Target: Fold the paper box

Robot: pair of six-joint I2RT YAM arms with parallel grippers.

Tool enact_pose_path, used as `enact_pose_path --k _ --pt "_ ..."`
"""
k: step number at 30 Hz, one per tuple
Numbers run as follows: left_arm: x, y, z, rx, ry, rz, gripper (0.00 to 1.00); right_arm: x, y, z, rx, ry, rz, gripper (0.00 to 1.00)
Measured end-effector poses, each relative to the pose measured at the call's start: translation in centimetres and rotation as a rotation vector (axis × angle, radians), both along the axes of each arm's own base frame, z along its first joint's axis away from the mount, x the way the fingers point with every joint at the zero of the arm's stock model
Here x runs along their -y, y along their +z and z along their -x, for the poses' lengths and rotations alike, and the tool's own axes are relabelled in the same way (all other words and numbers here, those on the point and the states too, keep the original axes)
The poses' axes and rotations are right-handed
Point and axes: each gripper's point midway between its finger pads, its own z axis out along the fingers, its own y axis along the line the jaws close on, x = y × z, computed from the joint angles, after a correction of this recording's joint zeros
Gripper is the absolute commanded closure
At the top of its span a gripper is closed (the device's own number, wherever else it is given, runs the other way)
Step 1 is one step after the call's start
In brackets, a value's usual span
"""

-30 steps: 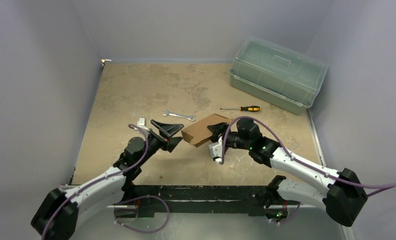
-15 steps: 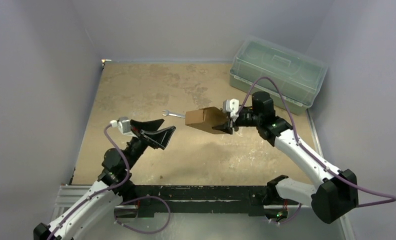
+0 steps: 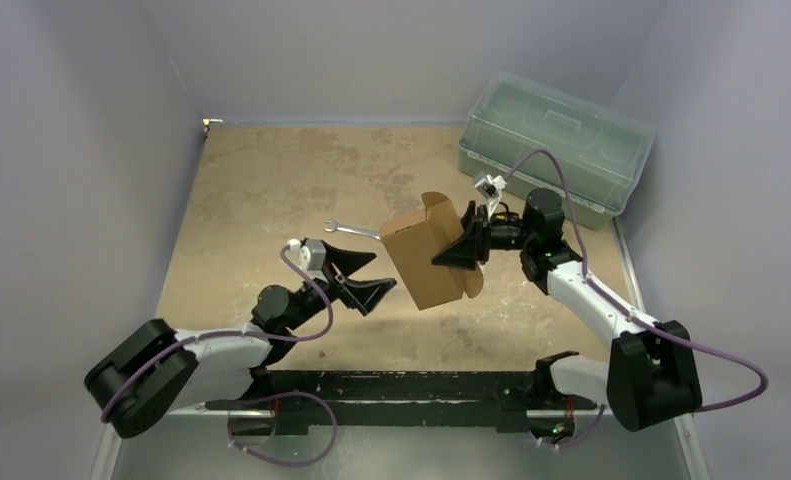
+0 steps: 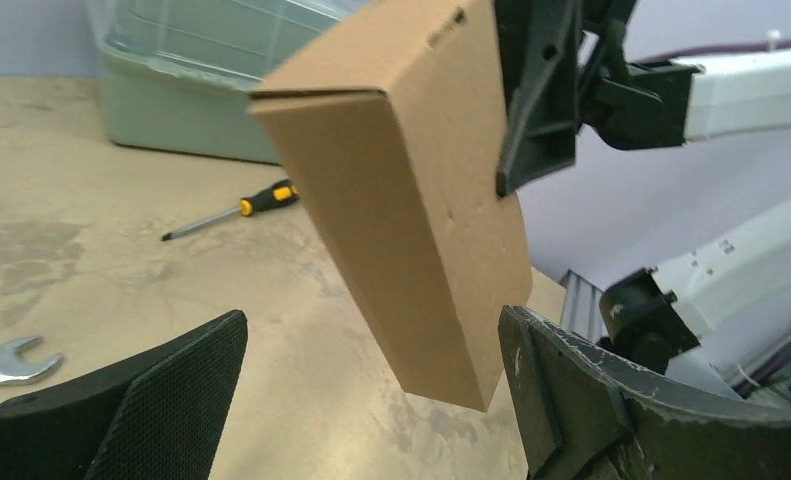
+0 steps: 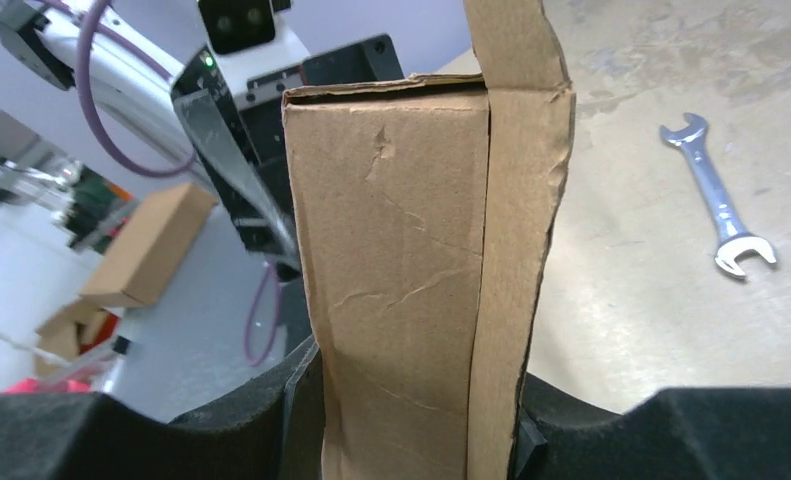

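Top external view: right pincer, pinching the box, has lifted it off the desk and upended it. Left pincer, spread wide, has closed in at its 8 o'clock, likely to press flaps.

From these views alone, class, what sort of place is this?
Likely a robotics lab test cell: left arm and right arm bolted to a walled table, with wrench, screwdriver and plastic bin.
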Motion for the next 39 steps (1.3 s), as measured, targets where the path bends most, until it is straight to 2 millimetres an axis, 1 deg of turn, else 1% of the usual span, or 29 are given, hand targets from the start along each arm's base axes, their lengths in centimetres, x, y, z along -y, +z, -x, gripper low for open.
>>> enact_pose_path --k 4,7,10,12,16,21,23,26,28,31,33,36,37,39 --pt "2.1 -0.7 1.0 0.015 -0.068 -0.001 0.04 -0.3 -0.2 0.1 -0.1 0.01 -0.038 0.52" --pt "2.8 -1.4 0.8 0.004 -0.076 -0.005 0.04 -0.4 -0.1 0.0 -0.148 0.015 -0.061 0.52" --pt "3.1 -2.8 0.5 -0.049 -0.076 -0.014 0.04 -0.6 0.2 -0.1 -0.175 0.014 -0.083 0.52" --pt "3.4 -3.1 0.5 -0.085 -0.087 0.002 0.04 -0.6 0.3 -0.2 -0.185 0.013 -0.093 0.52" --pt "4.3 -3.1 0.4 -0.138 -0.11 0.031 0.04 -0.5 0.3 -0.5 -0.223 0.006 -0.108 0.53" --pt "4.5 -2.5 0.2 -0.171 -0.111 0.069 0.04 -0.5 0.1 -0.7 -0.252 -0.001 -0.108 0.53" --pt "4.0 -2.5 -0.1 -0.184 -0.077 0.085 0.04 -0.5 -0.6 -0.8 -0.274 -0.016 -0.091 0.54" --pt "2.1 -2.2 -0.2 -0.198 -0.002 0.123 0.05 -0.4 -2.1 -1.4 -0.317 -0.064 -0.058 0.54" --pt "0.5 -0.8 -0.1 -0.18 0.048 0.177 0.04 -0.3 -3.0 -1.9 -0.336 -0.096 -0.041 0.54" --pt "-1.1 2.1 -0.4 -0.174 0.112 0.25 0.04 -0.2 -5.0 -2.8 -0.39 -0.147 -0.013 0.55" --pt "-1.4 3.0 -1.2 -0.21 0.155 0.242 0.06 -0.1 -7.1 -3.2 -0.448 -0.181 0.015 0.55" --pt "-1.4 3.8 -2.5 -0.281 0.217 0.197 0.18 0.0 -10.3 -3.3 -0.542 -0.212 0.058 0.54" --pt "-1.3 3.6 -2.8 -0.31 0.232 0.175 0.21 -0.1 -11.2 -3.2 -0.569 -0.217 0.073 0.54" --pt "-1.1 2.4 -3.2 -0.371 0.256 0.123 0.23 -0.4 -12.3 -2.9 -0.597 -0.22 0.095 0.54"
